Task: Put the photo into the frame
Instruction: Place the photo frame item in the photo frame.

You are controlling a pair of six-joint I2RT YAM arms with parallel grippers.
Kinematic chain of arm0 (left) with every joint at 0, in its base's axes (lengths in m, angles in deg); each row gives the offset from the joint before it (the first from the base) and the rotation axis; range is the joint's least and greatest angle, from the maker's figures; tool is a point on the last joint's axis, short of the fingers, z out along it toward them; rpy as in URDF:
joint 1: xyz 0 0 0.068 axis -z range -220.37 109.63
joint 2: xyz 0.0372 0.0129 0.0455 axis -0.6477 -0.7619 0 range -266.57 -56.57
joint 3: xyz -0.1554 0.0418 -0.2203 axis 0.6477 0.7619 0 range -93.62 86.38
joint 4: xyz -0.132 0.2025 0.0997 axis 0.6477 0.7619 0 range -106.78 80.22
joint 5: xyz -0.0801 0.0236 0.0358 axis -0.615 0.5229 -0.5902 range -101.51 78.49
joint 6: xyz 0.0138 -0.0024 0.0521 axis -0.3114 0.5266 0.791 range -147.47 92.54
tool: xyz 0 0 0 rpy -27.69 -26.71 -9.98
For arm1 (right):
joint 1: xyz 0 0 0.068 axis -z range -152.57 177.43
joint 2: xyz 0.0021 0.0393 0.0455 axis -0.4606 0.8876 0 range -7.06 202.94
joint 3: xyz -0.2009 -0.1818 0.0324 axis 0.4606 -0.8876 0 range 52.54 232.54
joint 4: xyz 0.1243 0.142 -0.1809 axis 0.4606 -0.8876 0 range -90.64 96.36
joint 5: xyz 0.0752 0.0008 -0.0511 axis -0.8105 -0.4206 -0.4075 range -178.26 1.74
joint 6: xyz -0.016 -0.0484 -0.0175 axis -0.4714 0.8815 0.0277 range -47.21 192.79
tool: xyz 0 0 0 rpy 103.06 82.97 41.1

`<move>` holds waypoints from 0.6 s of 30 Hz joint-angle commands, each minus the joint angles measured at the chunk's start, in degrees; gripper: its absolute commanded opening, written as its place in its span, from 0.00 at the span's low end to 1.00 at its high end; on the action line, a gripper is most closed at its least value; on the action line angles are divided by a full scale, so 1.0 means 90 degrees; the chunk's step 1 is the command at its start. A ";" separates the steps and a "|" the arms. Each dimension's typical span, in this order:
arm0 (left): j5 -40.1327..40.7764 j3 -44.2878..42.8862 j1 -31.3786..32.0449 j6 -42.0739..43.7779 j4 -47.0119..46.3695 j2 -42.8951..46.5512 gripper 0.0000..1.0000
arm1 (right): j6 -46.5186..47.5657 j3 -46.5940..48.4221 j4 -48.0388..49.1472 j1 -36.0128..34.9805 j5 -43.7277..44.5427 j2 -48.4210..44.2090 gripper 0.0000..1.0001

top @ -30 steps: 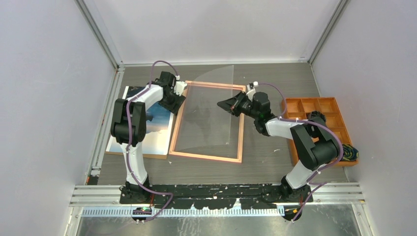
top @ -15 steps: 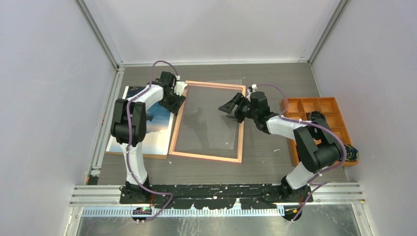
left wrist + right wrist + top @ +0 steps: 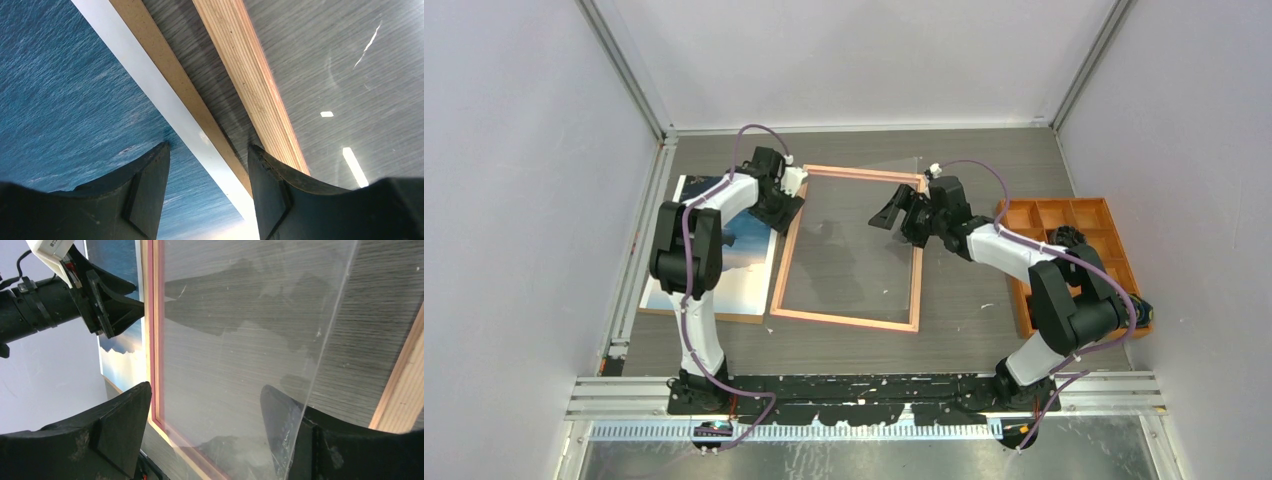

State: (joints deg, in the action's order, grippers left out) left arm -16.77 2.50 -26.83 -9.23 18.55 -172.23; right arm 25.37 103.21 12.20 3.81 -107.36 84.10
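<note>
Centrally, the thin, layered-wood rectangular frame [image 3: 844,319] bears a clear pane [image 3: 849,250]; the rippled-sea photo [image 3: 749,265] lies left; left gripper [image 3: 207,150] and right gripper [image 3: 205,390] both gape.

The overhead view looks down from behind; both wrist views, close and low, share the left rail of the frame [image 3: 250,85].

A thin tan-orange wooden frame [image 3: 844,319] lies flat on the grey desk [image 3: 964,330], with a blue sea photo print [image 3: 746,272] just left of it. The left pincer [image 3: 788,204] is at its far-left corner and the right pincer [image 3: 883,217] above its far-right part.
</note>
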 commanded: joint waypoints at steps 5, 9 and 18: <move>-0.0270 0.0159 0.0058 -0.0015 -0.0063 0.0288 0.60 | 0.0610 0.0580 -0.0787 -0.0003 0.0205 0.0003 0.88; -0.0256 0.0141 0.0041 -0.0008 -0.0073 0.0281 0.60 | 0.0865 0.0729 -0.1287 0.0026 0.0365 0.0003 0.93; -0.0258 0.0187 0.0019 -0.0005 -0.0098 0.0305 0.60 | 0.1207 0.1120 -0.1959 0.0055 0.0635 0.0079 0.97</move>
State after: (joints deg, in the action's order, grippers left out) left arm -16.79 3.31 -26.83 -9.23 18.20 -171.71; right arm 33.59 109.94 -3.25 3.92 -103.68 84.71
